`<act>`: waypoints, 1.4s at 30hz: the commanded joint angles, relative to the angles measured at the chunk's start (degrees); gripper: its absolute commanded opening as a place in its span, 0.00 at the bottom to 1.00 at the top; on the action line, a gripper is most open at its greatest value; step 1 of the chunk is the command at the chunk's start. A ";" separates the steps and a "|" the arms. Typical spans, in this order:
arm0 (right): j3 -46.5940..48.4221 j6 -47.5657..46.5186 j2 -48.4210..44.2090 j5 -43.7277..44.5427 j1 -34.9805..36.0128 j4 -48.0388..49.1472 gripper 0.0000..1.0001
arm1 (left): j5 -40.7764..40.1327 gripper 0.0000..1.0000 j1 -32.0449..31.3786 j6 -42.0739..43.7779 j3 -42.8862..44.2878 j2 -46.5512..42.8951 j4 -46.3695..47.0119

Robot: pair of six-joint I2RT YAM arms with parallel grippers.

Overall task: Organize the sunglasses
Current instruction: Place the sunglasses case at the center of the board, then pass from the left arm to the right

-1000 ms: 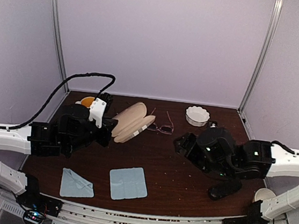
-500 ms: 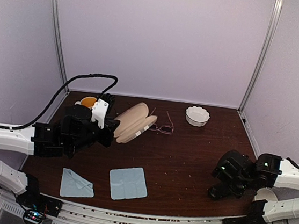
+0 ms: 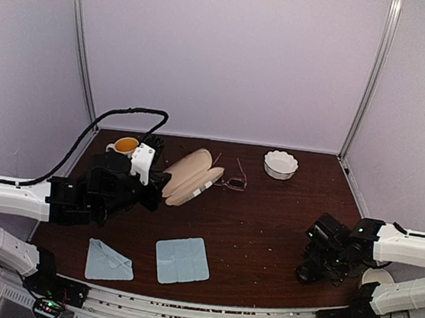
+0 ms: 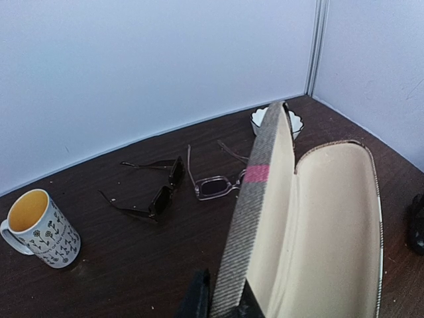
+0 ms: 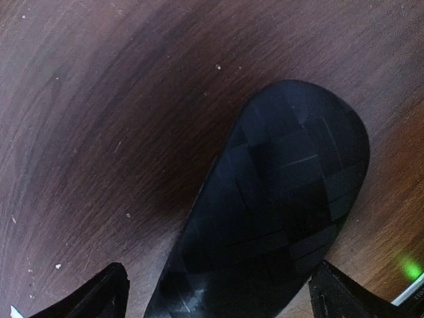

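The dark sunglasses (image 4: 156, 192) and the pink-framed glasses (image 4: 218, 185) lie unfolded side by side on the table beyond the open tan striped case (image 4: 311, 225). My left gripper (image 4: 222, 298) is shut on the case's raised lid edge. In the top view the pink glasses (image 3: 233, 180) show to the right of the case (image 3: 189, 175); the dark pair is hidden there. My right gripper (image 5: 218, 298) is open, its fingertips (image 5: 99, 295) wide apart just above the closed black case (image 5: 278, 199), at the near right of the table (image 3: 316, 259).
A yellow-lined mug (image 3: 124, 146) stands at the back left and a white fluted bowl (image 3: 281, 164) at the back right. Two blue cloths (image 3: 182, 260) (image 3: 109, 261) lie near the front edge. A pale cup (image 3: 374, 277) sits by the right arm.
My right arm has swung from the table's middle back to the near right and come down over the black case. My left gripper still holds the tan case, barely shifted.
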 commanded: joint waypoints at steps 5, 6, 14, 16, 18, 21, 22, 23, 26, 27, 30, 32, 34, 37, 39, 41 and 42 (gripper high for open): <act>0.53 -5.74 4.74 0.02 -0.99 3.03 0.76 | -0.40 0.00 -0.25 -1.05 -1.68 -1.22 4.79; 0.89 -6.85 5.15 0.26 -1.02 3.16 0.72 | -0.41 0.00 -0.21 -1.14 -1.79 -1.37 4.80; 8.61 -16.26 9.27 5.78 -0.84 -3.69 0.64 | 0.53 0.00 -0.21 -1.52 -2.23 -2.03 4.11; 11.34 -21.50 10.79 6.63 -0.82 -3.53 0.64 | 0.89 0.00 -0.21 -1.84 -2.64 -2.25 4.34; 14.00 -28.32 12.62 6.28 -0.72 -1.35 0.64 | 0.84 0.00 -0.21 -2.02 -2.88 -2.31 4.55; 18.08 -35.24 16.37 5.62 -0.67 1.70 0.65 | 0.55 0.00 -0.21 -2.08 -2.98 -2.36 4.49; 19.65 -36.88 17.85 5.44 -0.64 2.21 0.65 | 0.51 0.00 -0.21 -2.12 -3.06 -2.44 4.48; 21.02 -38.68 20.18 5.26 -0.65 2.75 0.65 | 0.53 0.00 -0.21 -2.17 -3.04 -2.56 4.38; 25.58 -43.13 26.06 2.99 -0.66 4.62 0.64 | 0.39 0.00 -0.19 -2.30 -3.22 -2.74 4.35; 27.32 -44.47 28.15 2.20 -0.49 5.17 0.63 | 0.31 0.00 -0.21 -2.39 -3.36 -2.72 4.36; 31.91 -48.00 33.16 0.08 0.59 6.10 0.63 | 0.20 0.00 -0.21 -2.84 -3.20 -2.58 4.01; 33.95 -49.26 35.40 -0.27 1.23 6.09 0.63 | 0.23 0.00 -0.21 -3.27 -3.09 -2.69 3.51; 35.04 -50.09 36.53 0.11 1.83 5.48 0.66 | 0.29 0.00 -0.19 -3.88 -3.06 -2.94 3.08; 35.25 -50.19 36.42 1.72 2.51 4.31 0.76 | 0.13 0.00 -0.21 -4.76 -3.37 -3.06 2.88; 34.72 -50.10 35.29 1.28 2.62 4.34 0.81 | 0.11 0.00 -0.21 -5.38 -3.58 -3.04 3.18; 34.61 -49.82 33.67 1.09 2.95 4.39 0.87 | 0.10 0.00 -0.21 -5.80 -3.79 -2.69 3.83; 34.65 -49.87 32.76 1.12 3.20 4.57 0.91 | 0.12 0.00 -0.21 -5.94 -3.60 -2.35 3.99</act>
